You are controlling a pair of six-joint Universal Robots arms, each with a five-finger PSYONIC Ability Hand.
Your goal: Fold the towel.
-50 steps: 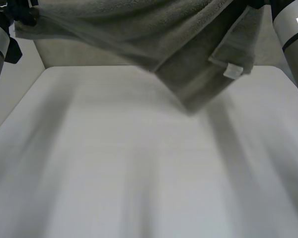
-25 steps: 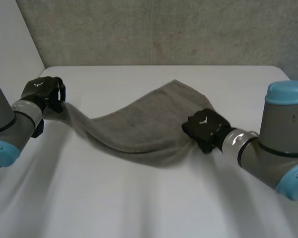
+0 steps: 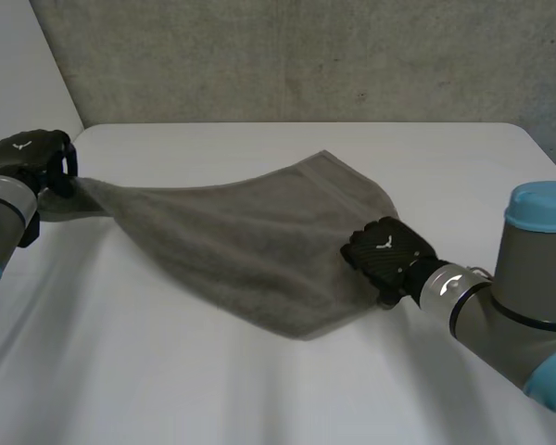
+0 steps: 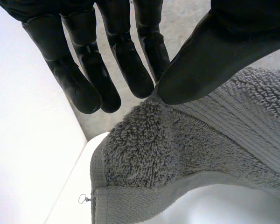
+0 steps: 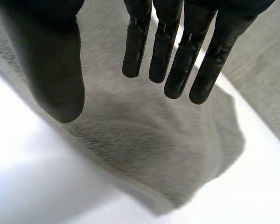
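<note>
As L hand (image 3: 30, 159) pinches, towel (image 3: 250, 248) stretches rightward.

Left robot hand (image 3: 28, 159) pinching; right robot hand (image 3: 386, 253) straight-fingered

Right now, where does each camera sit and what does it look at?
Head: behind and between the arms, looking down at the table; left hand, right hand and arms show.
Left wrist: on the left arm, looking along the palm; thumb pinches a towel corner.
Right wrist: on the right arm, looking along the palm; straight fingers above towel.
All three share the towel.
</note>
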